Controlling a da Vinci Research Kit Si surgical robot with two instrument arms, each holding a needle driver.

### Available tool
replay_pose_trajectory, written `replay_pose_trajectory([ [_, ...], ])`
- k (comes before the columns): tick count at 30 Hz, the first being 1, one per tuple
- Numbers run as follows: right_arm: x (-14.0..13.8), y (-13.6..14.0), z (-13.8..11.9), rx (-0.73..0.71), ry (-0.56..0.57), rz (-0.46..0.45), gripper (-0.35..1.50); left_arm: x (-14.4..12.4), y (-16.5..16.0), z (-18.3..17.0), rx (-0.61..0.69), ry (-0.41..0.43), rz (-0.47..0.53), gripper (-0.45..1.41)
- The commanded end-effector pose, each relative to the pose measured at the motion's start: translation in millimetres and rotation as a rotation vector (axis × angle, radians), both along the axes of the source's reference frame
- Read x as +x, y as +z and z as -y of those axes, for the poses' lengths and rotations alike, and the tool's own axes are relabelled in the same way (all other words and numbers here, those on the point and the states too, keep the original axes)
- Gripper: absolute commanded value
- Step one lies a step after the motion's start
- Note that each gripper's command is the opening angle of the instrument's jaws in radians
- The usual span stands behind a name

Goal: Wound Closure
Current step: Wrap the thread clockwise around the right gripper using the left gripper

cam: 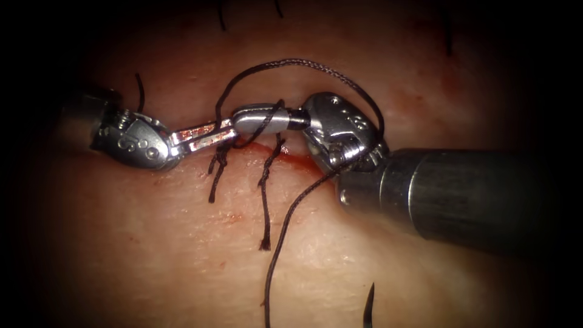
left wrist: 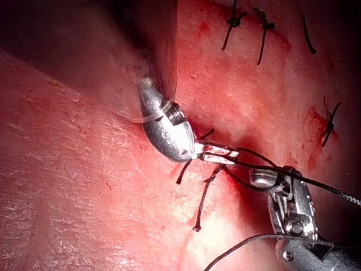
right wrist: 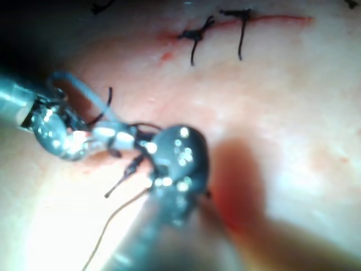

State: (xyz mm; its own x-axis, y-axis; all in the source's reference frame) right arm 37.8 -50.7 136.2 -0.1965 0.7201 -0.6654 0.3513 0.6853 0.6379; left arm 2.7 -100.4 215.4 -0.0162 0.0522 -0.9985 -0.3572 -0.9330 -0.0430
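Left silver needle driver tool point(cam: 203, 135), fingers parted around dark braided thread point(cam: 316, 65) over red cut point(cam: 285, 155) in pale pork tissue point(cam: 152, 243); right tool point(cam: 258, 118), fingers clenched, thread looped round; curved needle tip point(cam: 368, 307) near tissue's lower edge; thread limp, likely slippery

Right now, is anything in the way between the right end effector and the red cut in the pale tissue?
Yes. The dark braided thread loops over the right end effector, and cut thread ends of earlier stitches lie across the red cut just beneath it.
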Motion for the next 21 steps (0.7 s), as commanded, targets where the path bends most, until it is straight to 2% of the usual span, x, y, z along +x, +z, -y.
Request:
replay_pose_trajectory([
  [1,0.4,0.3,0.6,-0.029,-0.032,-0.005,-0.35,-0.6,0.6,0.6,0.002,0.002,0.002,-0.45],
  [3,0.3,-0.1,1.2,-0.067,-0.086,-0.011,-0.35,-0.6,0.6,0.6,0.002,0.006,0.002,-0.45],
  [9,0.5,-1.6,2.3,-0.184,-0.153,-0.047,-0.35,-0.9,0.6,0.5,0.009,0.021,0.000,-0.45],
  [11,0.8,-1.8,2.3,-0.230,-0.185,-0.063,-0.18,-1.4,0.5,0.6,0.013,0.026,0.004,-0.45],
  [13,1.2,-1.8,2.2,-0.291,-0.248,-0.082,0.14,-2.0,0.4,0.8,0.011,0.036,0.006,-0.45],
  [15,1.5,-1.8,1.9,-0.352,-0.315,-0.101,0.31,-2.7,0.3,1.0,0.015,0.047,0.007,-0.45],
  [21,2.4,-1.8,1.4,-0.459,-0.553,-0.113,0.39,-3.5,0.0,1.4,0.013,0.058,0.015,-0.45],
])
